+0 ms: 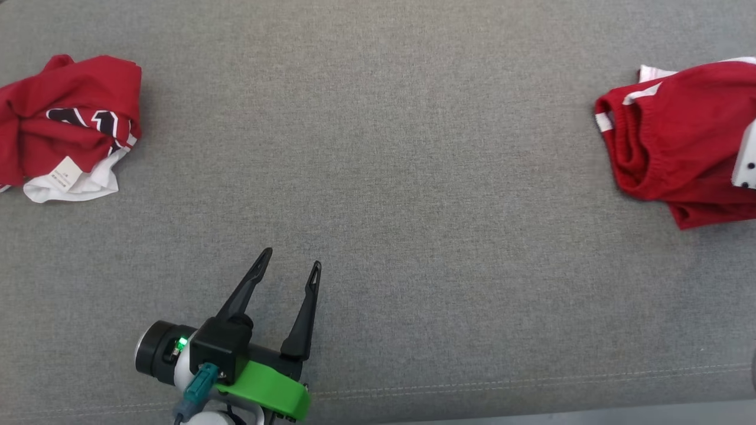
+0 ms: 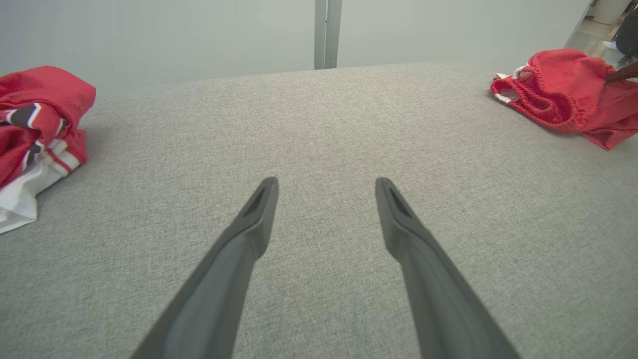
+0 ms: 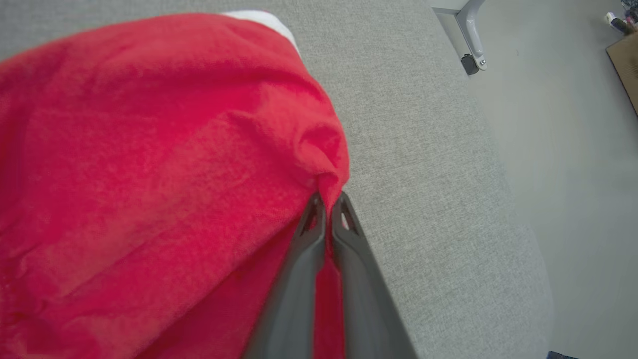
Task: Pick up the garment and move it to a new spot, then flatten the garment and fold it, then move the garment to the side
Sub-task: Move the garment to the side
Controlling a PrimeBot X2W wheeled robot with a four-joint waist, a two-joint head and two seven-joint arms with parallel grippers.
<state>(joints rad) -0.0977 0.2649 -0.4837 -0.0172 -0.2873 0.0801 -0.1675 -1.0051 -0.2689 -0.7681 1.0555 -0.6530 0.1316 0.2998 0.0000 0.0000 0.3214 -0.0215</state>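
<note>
The garment (image 1: 679,147) is a crumpled red piece with an elastic waistband and white trim, lying at the far right of the grey fabric-covered table (image 1: 384,147). My right gripper (image 3: 329,197) is shut on a fold of its red cloth (image 3: 149,149) close to the table's right edge. The left wrist view has the same garment (image 2: 558,89) at its upper right, with a dark finger touching its far side. My left gripper (image 1: 293,257) stands open near the front edge at the lower left, nothing between its fingers (image 2: 259,209), well apart from the garment.
A second crumpled red piece with white hem and black print (image 1: 65,130) lies at the far left (image 2: 35,124). The table's right edge drops to a pale floor (image 3: 573,149) with a metal leg (image 3: 471,40). Bare grey fabric spans the middle.
</note>
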